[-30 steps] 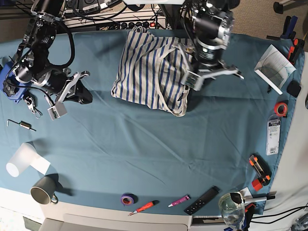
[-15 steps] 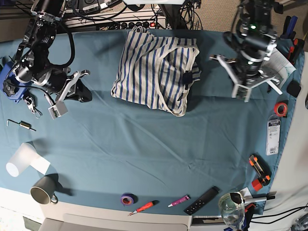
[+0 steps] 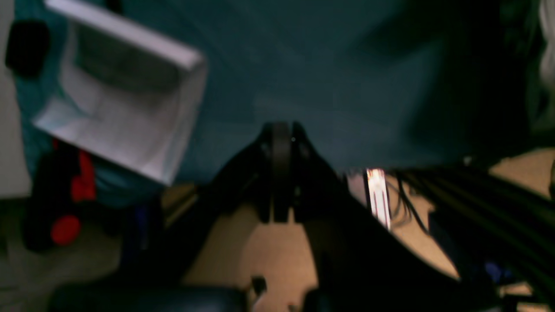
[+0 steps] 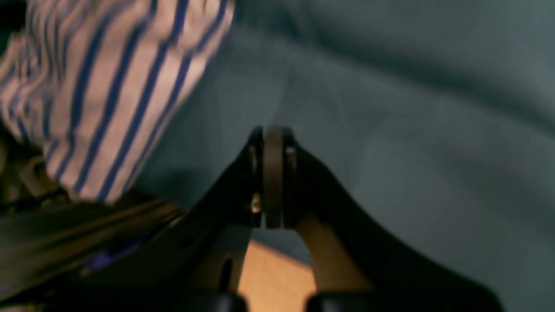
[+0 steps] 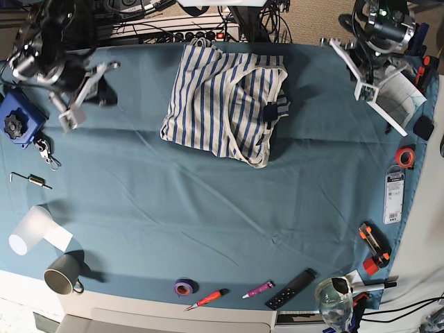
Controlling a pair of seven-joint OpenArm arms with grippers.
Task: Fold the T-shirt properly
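Since the T-shirt lies folded in a compact bundle at the table's far middle, I have both the left gripper and right gripper closed, empty and moving well clear of it.

Wide table under teal cloth; black cables and power strip along far edge; tan floor beyond.

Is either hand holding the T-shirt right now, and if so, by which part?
Neither. The left hand and right hand are both shut on nothing, and the T-shirt lies folded on the table cloth.
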